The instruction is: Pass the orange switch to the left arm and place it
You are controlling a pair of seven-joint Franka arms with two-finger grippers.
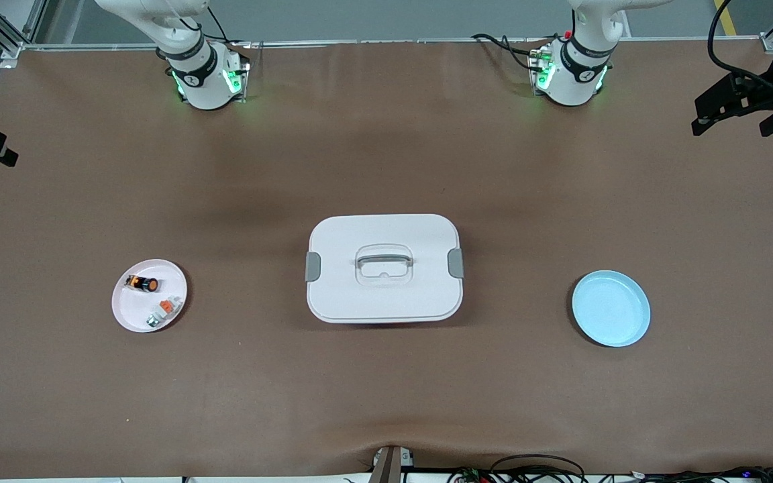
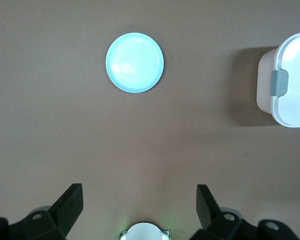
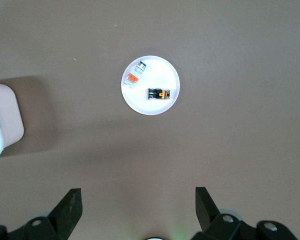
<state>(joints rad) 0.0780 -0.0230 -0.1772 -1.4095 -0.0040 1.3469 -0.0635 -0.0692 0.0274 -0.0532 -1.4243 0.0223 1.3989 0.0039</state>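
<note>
The orange switch (image 1: 143, 284) lies on a small white plate (image 1: 126, 314) toward the right arm's end of the table; the right wrist view shows the switch (image 3: 159, 93) on that plate (image 3: 150, 108) too. The white box (image 1: 384, 267) with grey latches stands mid-table and shows partly in the left wrist view (image 2: 288, 82) and the right wrist view (image 3: 4, 120). My right gripper (image 3: 138, 205) is open, empty and high over the table. My left gripper (image 2: 139, 202) is open, empty and high over the table. Both grippers show in the front view.
A small white-and-grey part with an orange tab (image 1: 164, 311) shares the white plate, also seen from the right wrist (image 3: 135, 73). An empty light-blue plate (image 1: 610, 308) lies toward the left arm's end, also in the left wrist view (image 2: 134, 62). My black grippers hang at both table ends.
</note>
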